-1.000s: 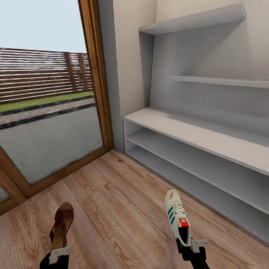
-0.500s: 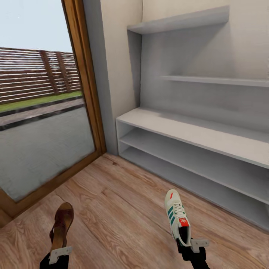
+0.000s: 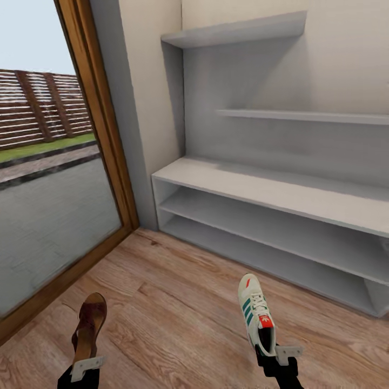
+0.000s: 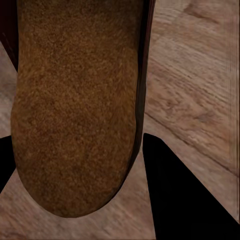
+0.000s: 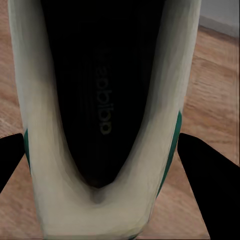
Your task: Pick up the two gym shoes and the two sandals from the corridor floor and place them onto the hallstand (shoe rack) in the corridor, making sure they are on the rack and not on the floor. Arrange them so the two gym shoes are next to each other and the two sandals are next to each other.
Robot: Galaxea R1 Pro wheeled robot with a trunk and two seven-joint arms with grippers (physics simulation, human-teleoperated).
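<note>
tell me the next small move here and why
Probably keep turning right to face the hallstand. The left tool holds a sandal and the right tool holds a gym shoe, both over the floor, with the bench top out ahead of them.

Wood-framed glass door (image 3: 54, 178) — tall pane at the head view's left, set in a warm brown frame (image 3: 100, 124) whose upright post runs from the top edge down to the floor, with a matching bottom rail slanting off toward the lower left corner.

Seen through the glass: grey paved ground (image 3: 48, 216); a dark kerb line and a paler brick-toned strip (image 3: 46, 165); a band of green grass (image 3: 40, 147); a slatted brown fence (image 3: 38, 108) with 2 visible posts; pale sky (image 3: 27, 38) above.

Off-white wall (image 3: 146, 97) — a narrow section just beside the door frame.
</note>
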